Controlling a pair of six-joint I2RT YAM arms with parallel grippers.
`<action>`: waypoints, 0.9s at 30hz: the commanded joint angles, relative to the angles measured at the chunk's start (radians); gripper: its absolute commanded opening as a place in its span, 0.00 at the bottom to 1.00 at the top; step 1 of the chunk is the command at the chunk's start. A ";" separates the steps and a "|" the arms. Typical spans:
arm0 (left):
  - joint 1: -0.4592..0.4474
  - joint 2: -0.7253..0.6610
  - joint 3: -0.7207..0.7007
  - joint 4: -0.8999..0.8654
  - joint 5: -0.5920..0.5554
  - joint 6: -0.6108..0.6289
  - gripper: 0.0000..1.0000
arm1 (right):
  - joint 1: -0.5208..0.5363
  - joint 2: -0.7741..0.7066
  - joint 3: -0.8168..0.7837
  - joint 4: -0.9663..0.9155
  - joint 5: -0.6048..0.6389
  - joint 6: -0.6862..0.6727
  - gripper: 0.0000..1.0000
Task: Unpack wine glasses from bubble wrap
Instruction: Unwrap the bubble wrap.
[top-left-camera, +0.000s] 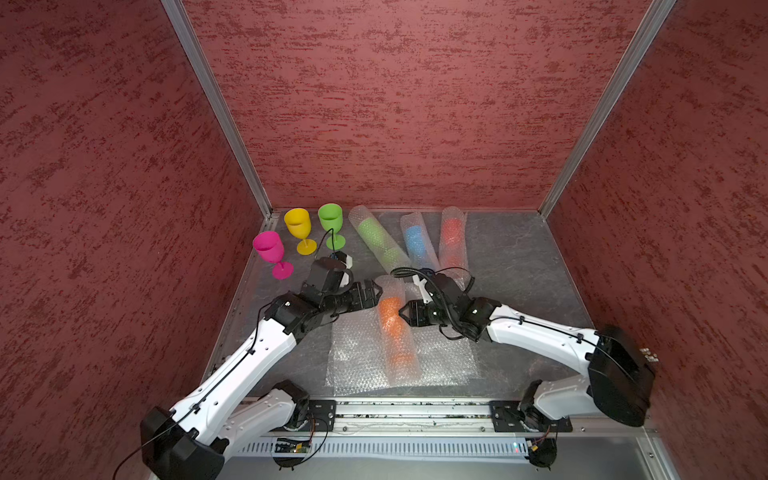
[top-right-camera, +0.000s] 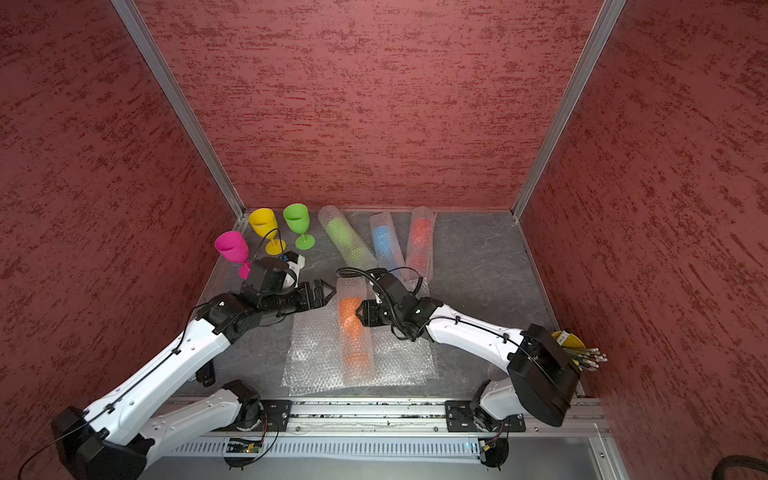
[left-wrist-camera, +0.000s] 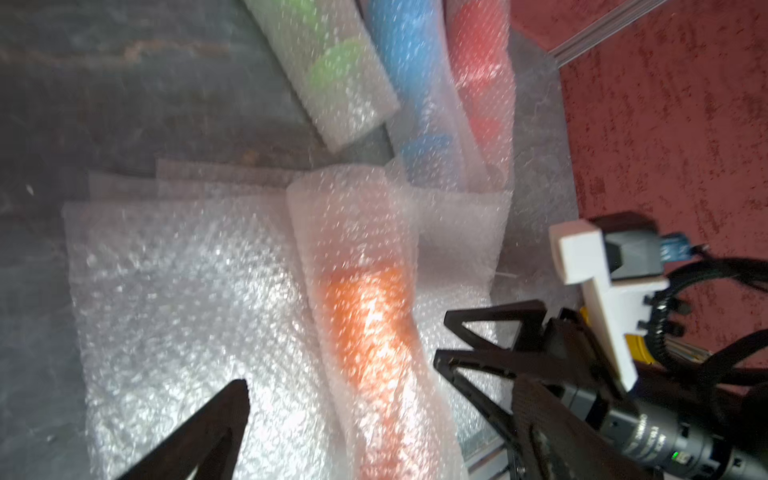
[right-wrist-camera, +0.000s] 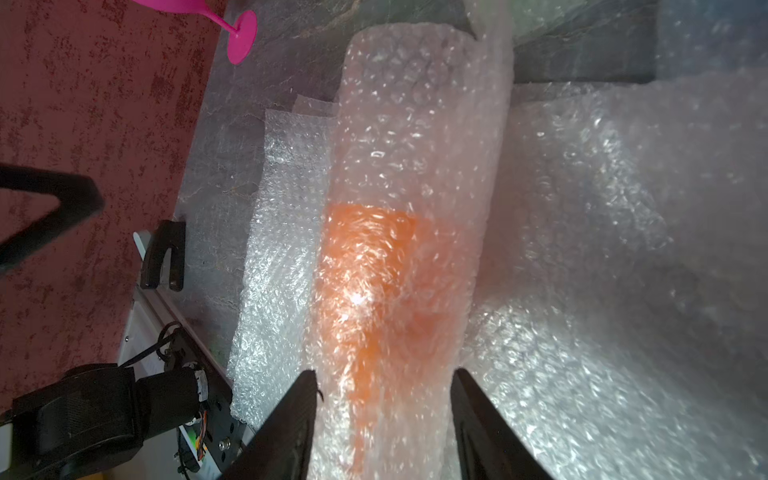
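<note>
The orange wine glass, rolled in bubble wrap (top-left-camera: 392, 328), lies on flat bubble wrap sheets (top-left-camera: 357, 361) at mid-table. My right gripper (top-left-camera: 404, 312) comes from the right, and in the right wrist view its fingers (right-wrist-camera: 305, 415) are partly open above that roll (right-wrist-camera: 386, 257). My left gripper (top-left-camera: 376, 291) hangs open just left of the roll's far end; in the left wrist view its jaws straddle the roll (left-wrist-camera: 370, 332) without touching. Pink (top-left-camera: 268, 247), yellow (top-left-camera: 298, 224) and green (top-left-camera: 330, 216) glasses stand unwrapped at the back left. Green (top-left-camera: 376, 239), blue (top-left-camera: 415, 241) and red (top-left-camera: 453, 235) glasses lie wrapped at the back.
Red walls close in the table on three sides. A metal rail (top-left-camera: 415, 409) runs along the front edge. A yellow bucket with pencils (top-right-camera: 571, 340) sits at the right edge, behind my right arm.
</note>
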 joint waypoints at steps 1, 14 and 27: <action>-0.001 -0.040 -0.051 0.021 0.073 -0.072 1.00 | 0.007 0.014 -0.027 0.011 -0.032 -0.025 0.44; -0.068 -0.017 -0.104 0.023 0.073 -0.059 1.00 | 0.010 -0.007 -0.098 0.068 -0.063 -0.048 0.32; -0.073 -0.027 -0.112 -0.001 0.058 -0.059 1.00 | 0.020 -0.094 -0.131 0.052 -0.090 -0.084 0.55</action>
